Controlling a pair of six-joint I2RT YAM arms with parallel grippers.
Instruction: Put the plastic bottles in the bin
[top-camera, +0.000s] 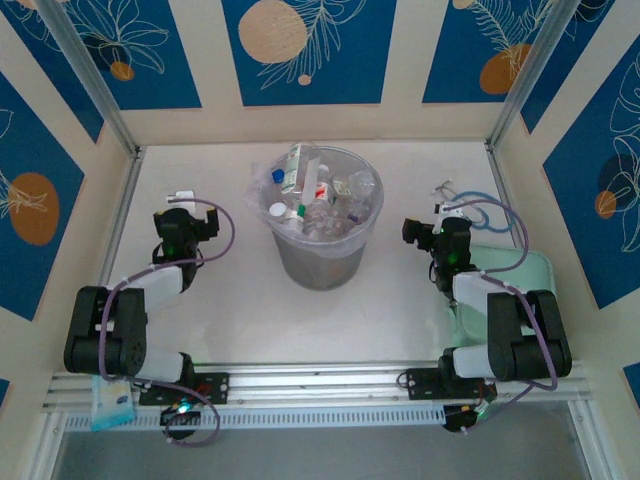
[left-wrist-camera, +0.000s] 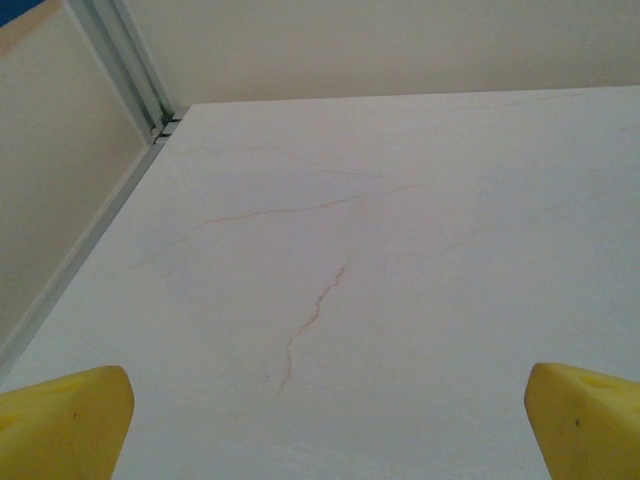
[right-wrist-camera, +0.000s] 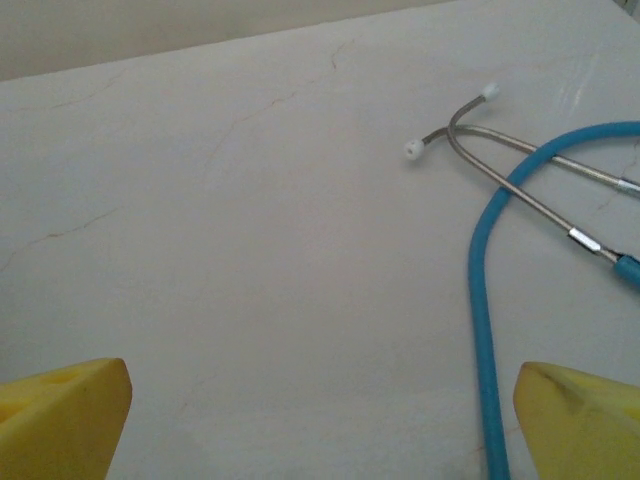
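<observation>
Bottles lie heaped inside the bin, which stands upright at the middle of the table, between the two arms and a little beyond them. Caps and labels in blue, red, white and green show through the liner. One tall bottle with a green and white label pokes above the far-left rim. Every bottle I can find is in the bin, so the task looks done or close to it.

Out to the bin's left, the left gripper hangs over bare tabletop, its yellow fingertips spread wide with nothing between them. To the bin's right, the right gripper is likewise wide apart and empty. A stethoscope lies just ahead of it and to its right, the blue tube running close by the right finger. A pale green case sits under that arm.

The step in hand, as I judge it, is a last check and a clean finish. Doing it well means keeping both arms well apart from the bin, since a knock could tip the heap or shake out the tall bottle. The right arm should lift before swinging so it does not snag the tube.
</observation>
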